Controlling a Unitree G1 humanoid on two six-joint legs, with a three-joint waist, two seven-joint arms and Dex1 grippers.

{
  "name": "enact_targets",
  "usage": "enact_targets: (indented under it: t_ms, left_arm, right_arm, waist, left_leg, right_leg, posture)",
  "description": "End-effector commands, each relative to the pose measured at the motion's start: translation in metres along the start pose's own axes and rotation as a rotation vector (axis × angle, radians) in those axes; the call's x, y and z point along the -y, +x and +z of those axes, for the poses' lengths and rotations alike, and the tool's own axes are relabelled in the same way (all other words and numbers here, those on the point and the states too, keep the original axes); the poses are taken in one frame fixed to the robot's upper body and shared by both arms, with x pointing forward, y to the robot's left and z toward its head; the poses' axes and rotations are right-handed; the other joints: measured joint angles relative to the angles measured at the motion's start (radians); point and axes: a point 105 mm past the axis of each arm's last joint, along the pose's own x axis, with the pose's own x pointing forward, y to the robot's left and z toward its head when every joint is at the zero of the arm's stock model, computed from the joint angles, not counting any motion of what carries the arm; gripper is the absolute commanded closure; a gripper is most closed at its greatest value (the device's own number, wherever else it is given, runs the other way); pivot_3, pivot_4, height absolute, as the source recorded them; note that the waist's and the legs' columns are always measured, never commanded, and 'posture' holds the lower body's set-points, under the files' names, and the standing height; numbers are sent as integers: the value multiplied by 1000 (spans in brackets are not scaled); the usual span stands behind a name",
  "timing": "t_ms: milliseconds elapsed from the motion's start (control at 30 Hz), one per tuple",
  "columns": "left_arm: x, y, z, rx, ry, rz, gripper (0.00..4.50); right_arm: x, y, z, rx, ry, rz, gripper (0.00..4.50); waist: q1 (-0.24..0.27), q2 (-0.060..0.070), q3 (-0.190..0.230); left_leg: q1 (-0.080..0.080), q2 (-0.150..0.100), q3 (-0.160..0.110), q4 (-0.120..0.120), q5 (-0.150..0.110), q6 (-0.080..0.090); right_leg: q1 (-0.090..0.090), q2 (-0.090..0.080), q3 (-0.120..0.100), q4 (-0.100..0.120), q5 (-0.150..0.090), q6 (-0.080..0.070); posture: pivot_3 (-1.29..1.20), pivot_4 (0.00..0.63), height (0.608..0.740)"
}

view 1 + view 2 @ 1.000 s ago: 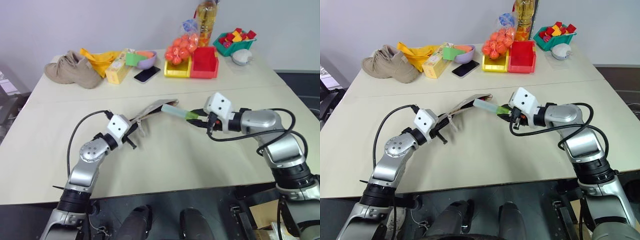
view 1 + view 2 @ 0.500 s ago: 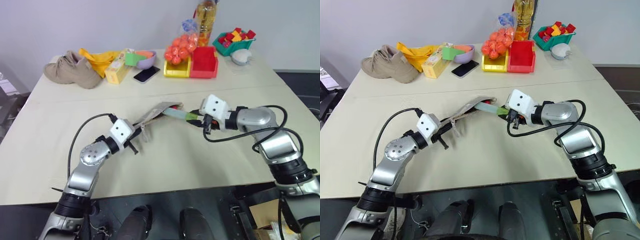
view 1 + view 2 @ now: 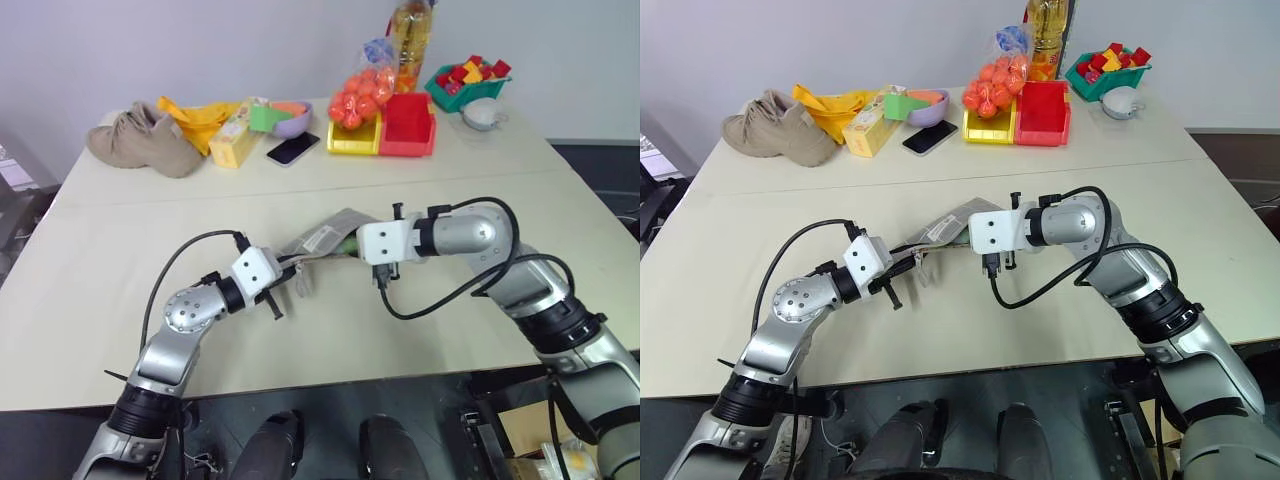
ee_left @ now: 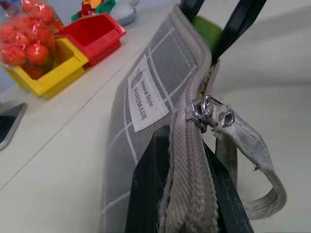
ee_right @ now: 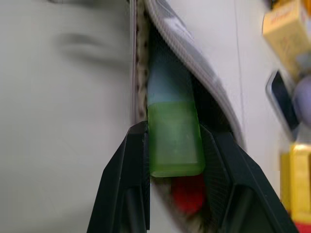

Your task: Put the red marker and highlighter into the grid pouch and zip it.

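The highlighter (image 5: pixel 174 131), a chunky translucent stick with a pale blue-green body and a bright green cap, lies with its long axis running into the mouth of the pouch (image 3: pixel 325 238): body end inside, cap end out toward the right gripper (image 5: pixel 175 145). The right jaws are clamped on the green cap, one black finger on each side. A bit of red shows just beneath the cap, inside the opening; what it is cannot be told.

The pouch is flat grey fabric with thin white grid lines, a small white label and a coarse beige zipper tape with a metal slider and pale cord pull (image 4: pixel 252 160). It is held off the surface (image 3: pixel 400 320), its long axis running between the two grippers. The left gripper (image 4: pixel 187 194) has its jaws closed on the pouch's zipper edge.
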Motion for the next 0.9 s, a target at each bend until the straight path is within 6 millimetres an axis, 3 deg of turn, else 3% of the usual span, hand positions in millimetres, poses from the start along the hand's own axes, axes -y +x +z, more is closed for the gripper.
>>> enact_targets:
  t_ms: [33, 100, 300, 400, 467, 600, 733, 900]
  left_arm:
    - [0, -1, 14, 46, 18, -2, 4500]
    - [-4, -3, 13, 41, -1, 21, 4500]
    - [-24, -1, 17, 73, -124, 133, 4500]
    - [-35, 7, 21, 100, -188, 178, 4500]
    - [-40, 14, 24, 118, -227, 197, 4500]
    - [-43, 27, 31, 156, -267, 214, 4500]
    - [-41, 34, 34, 164, -265, 205, 4500]
    - [-38, 37, 35, 167, -264, 198, 4500]
  right_arm:
    - [16, -6, 14, 44, -59, -65, 1649]
    - [28, -16, 17, 68, -23, -124, 703]
    - [48, -56, 31, 268, 295, -217, 703]
    - [29, -69, 40, 401, 516, -132, 703]
    - [14, -64, 42, 430, 613, -92, 703]
    - [-1, -34, 44, 474, 872, -111, 703]
    - [0, -3, 37, 436, 1020, -222, 703]
    - [-1, 14, 44, 449, 1083, -238, 703]
  waist:
    - [-1, 0, 0]
    - [-1, 0, 0]
    - [0, 0, 0]
    - [7, -1, 0]
    - [11, -1, 0]
    - [2, -1, 0]
    - [-4, -1, 0]
    - [-1, -1, 0]
  left_leg:
    - [0, 0, 0, 0, 0, 0]
    - [0, 0, 0, 0, 0, 0]
    - [0, 0, -1, 0, 0, 0]
    - [0, 0, -1, 0, 0, 0]
    - [0, 0, -2, 1, 0, 1]
    - [0, 0, -2, 1, 0, 0]
    - [0, 0, -1, 1, 0, 0]
    - [0, 0, -1, 1, 1, -1]
  right_leg:
    - [0, 0, 0, 0, 0, 0]
    - [0, 0, 0, 0, 0, 0]
    - [0, 0, 0, 0, 0, 0]
    - [1, 0, -1, 0, 0, 0]
    - [2, 0, -1, -1, 0, 0]
    - [1, 0, -1, 0, 0, 0]
    - [0, 0, -1, 1, 0, 0]
    - [0, 0, 0, 1, 0, 0]
  posture:
    - [0, 150, 740]
    - [0, 150, 740]
    - [0, 150, 740]
    - [0, 150, 740]
    - [0, 150, 740]
    - [0, 150, 740]
    - [0, 150, 740]
    - [0, 150, 740]
